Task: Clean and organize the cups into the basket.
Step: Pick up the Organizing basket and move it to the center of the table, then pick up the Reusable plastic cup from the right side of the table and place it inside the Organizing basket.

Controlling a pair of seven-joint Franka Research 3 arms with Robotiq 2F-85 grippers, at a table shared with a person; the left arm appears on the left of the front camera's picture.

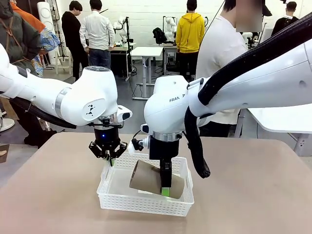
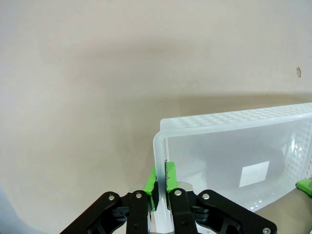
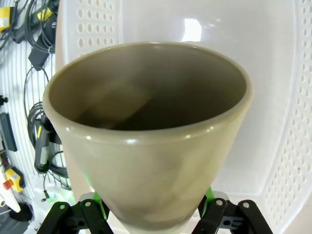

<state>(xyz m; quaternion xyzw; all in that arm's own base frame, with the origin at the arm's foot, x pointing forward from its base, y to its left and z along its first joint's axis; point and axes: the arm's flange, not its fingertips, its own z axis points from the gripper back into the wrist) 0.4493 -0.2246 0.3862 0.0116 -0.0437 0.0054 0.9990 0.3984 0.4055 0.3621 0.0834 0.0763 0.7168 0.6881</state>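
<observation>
**Right arm setting a brown cup into the basket**
The right gripper is pinching the cup across its body, low inside the basket toward 3 o'clock. The left gripper is pressing together on the rim at 9 o'clock, steadying it. The next move is probably lowering and letting go. "FRAN" is reading on the right arm.

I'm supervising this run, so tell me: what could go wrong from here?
The right gripper holds the brown cup tilted over the basket; released like this, it may land crooked. The left gripper pinches the basket's thin wall; a pull could tip or drag it.
</observation>
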